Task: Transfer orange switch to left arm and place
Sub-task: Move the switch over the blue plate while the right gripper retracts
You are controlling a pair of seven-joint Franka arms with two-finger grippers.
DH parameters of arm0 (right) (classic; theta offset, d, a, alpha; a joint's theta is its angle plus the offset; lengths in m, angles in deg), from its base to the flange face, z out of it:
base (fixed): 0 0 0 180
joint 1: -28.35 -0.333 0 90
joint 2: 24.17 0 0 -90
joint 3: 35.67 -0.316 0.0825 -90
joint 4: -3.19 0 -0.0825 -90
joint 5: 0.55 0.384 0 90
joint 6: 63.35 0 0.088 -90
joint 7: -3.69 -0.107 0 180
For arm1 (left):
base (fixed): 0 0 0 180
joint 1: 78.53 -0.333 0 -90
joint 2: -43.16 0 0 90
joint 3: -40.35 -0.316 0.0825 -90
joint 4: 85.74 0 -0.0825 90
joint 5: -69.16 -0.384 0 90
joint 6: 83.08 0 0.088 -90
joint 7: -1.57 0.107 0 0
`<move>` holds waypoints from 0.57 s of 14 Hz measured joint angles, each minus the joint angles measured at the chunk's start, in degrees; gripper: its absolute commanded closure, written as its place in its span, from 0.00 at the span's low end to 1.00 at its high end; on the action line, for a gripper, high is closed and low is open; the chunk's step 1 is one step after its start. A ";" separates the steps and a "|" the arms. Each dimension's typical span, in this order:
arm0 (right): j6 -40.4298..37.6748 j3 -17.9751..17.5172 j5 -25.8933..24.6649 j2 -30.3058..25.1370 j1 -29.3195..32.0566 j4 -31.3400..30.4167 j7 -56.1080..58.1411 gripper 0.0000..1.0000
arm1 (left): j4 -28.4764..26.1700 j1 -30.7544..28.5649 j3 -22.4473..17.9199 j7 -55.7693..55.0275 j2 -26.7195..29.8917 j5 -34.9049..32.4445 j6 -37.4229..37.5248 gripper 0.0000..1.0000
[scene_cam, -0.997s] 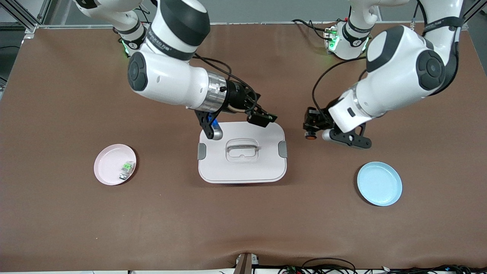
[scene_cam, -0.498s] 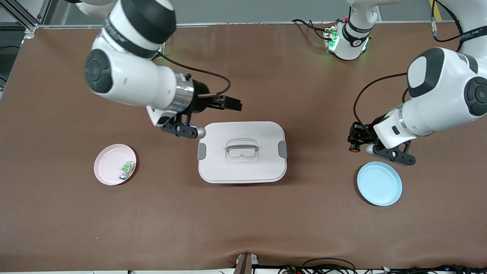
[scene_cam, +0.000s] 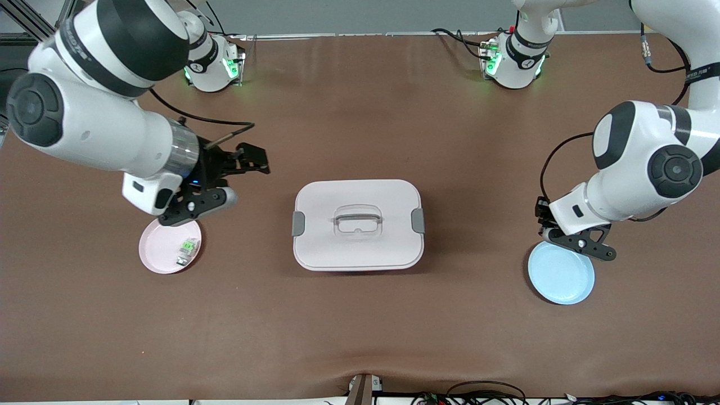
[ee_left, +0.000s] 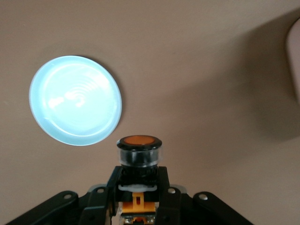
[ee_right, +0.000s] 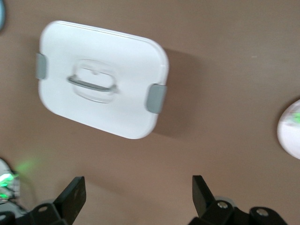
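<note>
The orange switch, a small black push-button with an orange cap, is hidden under my left arm's wrist in the front view, where my left gripper point(scene_cam: 543, 222) hangs beside the empty round blue plate point(scene_cam: 561, 271); a second ago it was nearer the white latched plastic box point(scene_cam: 358, 225). The round pink plate point(scene_cam: 169, 243) holds a small green-and-clear component point(scene_cam: 188, 250). My left wrist view shows the orange switch point(ee_left: 138, 151) clamped between my fingers. My right wrist view shows my right gripper point(ee_right: 138, 194) spread wide, empty.
</note>
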 measured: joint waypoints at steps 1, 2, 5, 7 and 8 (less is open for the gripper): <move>-0.77 -0.06 -3.85 -0.51 0.00 0.00 0.63 0.00 | 0.00 -0.32 -0.02 1.17 -0.36 -0.99 -0.06 1.00; -1.31 -0.18 -7.13 -0.92 -0.03 0.00 1.02 0.00 | 0.00 -0.89 -0.03 2.94 -0.62 -1.54 -0.19 1.00; -1.70 -0.34 -14.96 -1.70 -0.11 0.00 6.54 0.00 | -0.53 -3.82 -0.12 10.12 -1.46 -1.76 -1.81 1.00; -1.70 -0.07 -17.26 -1.79 0.02 0.00 9.59 0.00 | -1.98 -6.09 -0.15 15.27 -2.04 -1.77 -4.49 1.00; -1.67 0.39 -17.82 -1.82 0.19 0.01 10.01 0.00 | -2.68 -6.87 -0.15 17.29 -2.37 -1.77 -5.58 1.00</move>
